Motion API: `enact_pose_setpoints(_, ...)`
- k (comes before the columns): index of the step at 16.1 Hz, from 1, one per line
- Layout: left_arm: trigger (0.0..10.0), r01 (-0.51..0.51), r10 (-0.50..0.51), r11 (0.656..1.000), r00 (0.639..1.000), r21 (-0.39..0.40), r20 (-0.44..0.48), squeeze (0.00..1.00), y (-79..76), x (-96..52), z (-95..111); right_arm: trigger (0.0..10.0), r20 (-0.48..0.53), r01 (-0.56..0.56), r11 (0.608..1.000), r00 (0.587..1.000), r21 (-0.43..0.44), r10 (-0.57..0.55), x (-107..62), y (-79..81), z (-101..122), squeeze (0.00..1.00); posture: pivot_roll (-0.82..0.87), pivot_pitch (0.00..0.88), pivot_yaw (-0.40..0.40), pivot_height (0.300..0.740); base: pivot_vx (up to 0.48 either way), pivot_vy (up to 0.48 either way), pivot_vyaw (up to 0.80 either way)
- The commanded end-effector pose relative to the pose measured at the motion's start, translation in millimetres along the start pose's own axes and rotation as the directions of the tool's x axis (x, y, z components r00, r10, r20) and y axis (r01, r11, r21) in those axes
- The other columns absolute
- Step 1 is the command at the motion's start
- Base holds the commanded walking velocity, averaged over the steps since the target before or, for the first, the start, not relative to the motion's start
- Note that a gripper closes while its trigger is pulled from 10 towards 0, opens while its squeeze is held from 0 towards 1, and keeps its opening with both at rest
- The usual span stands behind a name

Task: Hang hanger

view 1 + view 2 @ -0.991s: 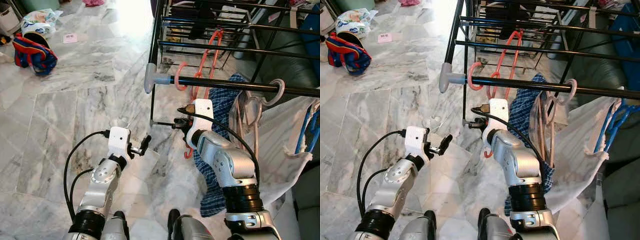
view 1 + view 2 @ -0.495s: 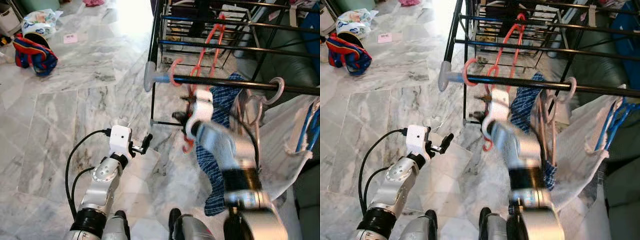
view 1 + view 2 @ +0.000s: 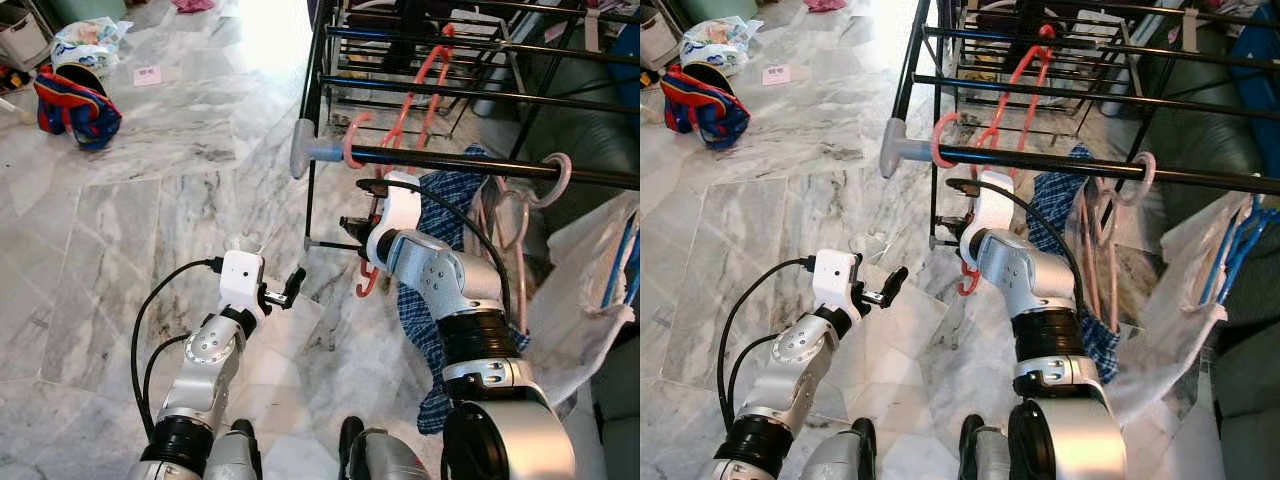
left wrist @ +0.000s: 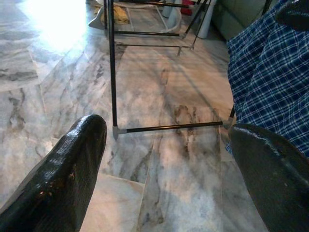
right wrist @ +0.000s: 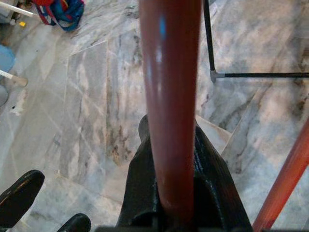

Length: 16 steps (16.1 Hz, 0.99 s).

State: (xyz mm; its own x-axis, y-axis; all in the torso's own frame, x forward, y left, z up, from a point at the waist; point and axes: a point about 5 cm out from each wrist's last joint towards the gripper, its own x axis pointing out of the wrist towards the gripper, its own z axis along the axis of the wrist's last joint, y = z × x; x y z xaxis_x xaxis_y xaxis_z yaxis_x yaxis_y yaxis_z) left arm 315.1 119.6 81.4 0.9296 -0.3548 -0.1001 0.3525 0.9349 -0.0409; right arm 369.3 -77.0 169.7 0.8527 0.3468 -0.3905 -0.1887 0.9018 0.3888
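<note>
A grey-veined white marble floor [image 3: 120, 230] spreads under everything. Just ahead of the right tool stands a black metal clothes rack with grey end caps [image 3: 303, 150], its nearest rail running just above that tool. Beside the right tool, on its outer side, a blue checked cloth [image 3: 440, 210] hangs from that rail, with a white cloth farther out. The red plastic hanger [image 3: 368, 283] has its hook over the rail above the right tool, close to the grey cap (a second red hanger hangs on the rails beyond). The right tool [image 3: 352, 223] is clenched on the red hanger's lower part; in the right wrist view the red bar [image 5: 170, 96] runs straight through its black grip. The left tool [image 3: 293, 285] is held low over the floor, near the rack's foot, its two black fingers [image 4: 63, 174] spread apart and grasping nothing. Far off beyond the left tool lies a red and blue bag [image 3: 75, 105].
</note>
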Motion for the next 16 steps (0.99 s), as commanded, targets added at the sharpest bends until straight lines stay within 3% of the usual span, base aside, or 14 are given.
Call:
enact_pose_setpoints(1,10.0,-0.014,0.014,1.0,1.0,-0.003,-0.022,0.0,2.3,-4.3,-6.6,10.0,0.106,-0.009,1.0,0.994,0.025,0.006,-6.7,2.2,20.9,0.0,0.04,0.248,-0.017,0.74,0.0,0.0,0.0)
enact_pose_setpoints(4,10.0,-0.011,0.011,1.0,1.0,-0.003,-0.025,0.0,1.9,-3.9,-6.7,10.0,0.039,0.011,0.999,0.999,0.034,-0.012,-4.5,-3.9,0.0,0.0,0.04,0.248,-0.013,0.74,0.0,0.0,0.0)
enact_pose_setpoints(10,10.0,0.001,-0.001,1.0,1.0,0.003,-0.026,0.0,1.3,-1.3,-4.9,10.0,0.037,0.005,0.998,0.999,0.064,-0.007,-3.4,-3.0,-1.8,0.0,0.04,0.243,-0.001,0.74,0.0,0.0,0.0)
enact_pose_setpoints(14,10.0,-0.004,0.004,1.0,1.0,0.004,-0.029,0.0,1.9,-3.3,-5.8,10.0,0.023,0.002,0.992,1.0,0.13,-0.005,-3.6,-0.2,-8.6,0.0,0.04,0.247,-0.006,0.74,0.0,0.0,0.0)
enact_pose_setpoints(16,10.0,-0.004,0.004,1.0,0.999,0.008,-0.037,0.0,2.9,-7.0,-8.4,10.0,0.02,0.055,0.982,0.998,0.182,-0.059,-4.9,-6.5,-17.9,0.0,0.05,0.252,0.003,0.74,0.0,0.0,0.0)
